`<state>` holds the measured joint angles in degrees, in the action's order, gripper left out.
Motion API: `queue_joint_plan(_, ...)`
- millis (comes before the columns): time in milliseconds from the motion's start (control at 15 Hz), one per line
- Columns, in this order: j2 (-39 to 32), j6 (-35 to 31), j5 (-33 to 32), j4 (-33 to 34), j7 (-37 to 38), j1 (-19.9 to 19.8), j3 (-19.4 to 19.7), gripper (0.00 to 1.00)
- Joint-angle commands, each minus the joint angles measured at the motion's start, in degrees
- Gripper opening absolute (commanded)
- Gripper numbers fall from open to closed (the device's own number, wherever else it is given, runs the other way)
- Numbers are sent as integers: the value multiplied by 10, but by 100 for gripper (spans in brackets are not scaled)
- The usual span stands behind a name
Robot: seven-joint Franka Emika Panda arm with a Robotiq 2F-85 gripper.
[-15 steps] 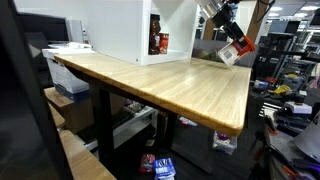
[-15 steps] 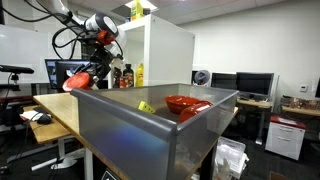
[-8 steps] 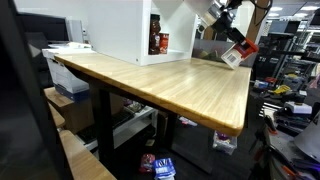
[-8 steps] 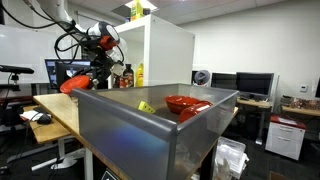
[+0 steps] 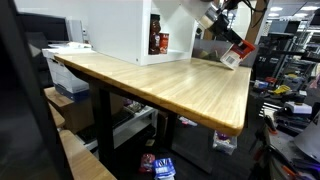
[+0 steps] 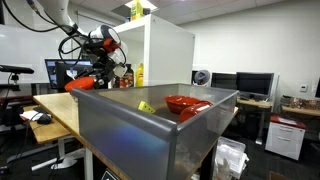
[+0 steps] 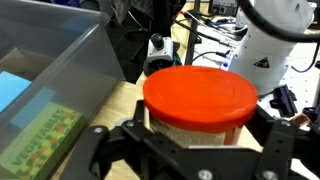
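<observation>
A jar with a wide red lid (image 7: 198, 95) and a pale labelled body sits between my gripper's (image 7: 200, 128) black fingers in the wrist view. The fingers flank both its sides. In both exterior views the jar (image 5: 232, 53) (image 6: 82, 85) hangs tilted in the air over the far end of the wooden table (image 5: 170, 85), lid side low, with the gripper (image 5: 226, 40) opening around it. A grey bin (image 7: 60, 60) lies just beside the jar in the wrist view.
The grey bin (image 6: 150, 130) holds a red bowl (image 6: 187, 103) and a green packet (image 7: 40, 135). A white cabinet (image 5: 130, 30) with bottles (image 5: 158, 42) stands on the table. Desks, monitors and cables surround the table.
The arm has swung the jar a little sideways above the table end and back. The jar stays between the fingers.
</observation>
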<state>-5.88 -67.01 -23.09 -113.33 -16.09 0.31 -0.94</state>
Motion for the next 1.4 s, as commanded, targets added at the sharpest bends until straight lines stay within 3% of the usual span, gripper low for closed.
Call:
queue_joint_plan(0, 9, -45, 8, 12, 5, -1, -3, 100)
queue_joint_plan(533, 51, -190, 24, -18, 6, 1, -6, 100)
queue_joint_plan(1333, 181, -456, 87, -152, -8, -4, 21, 100)
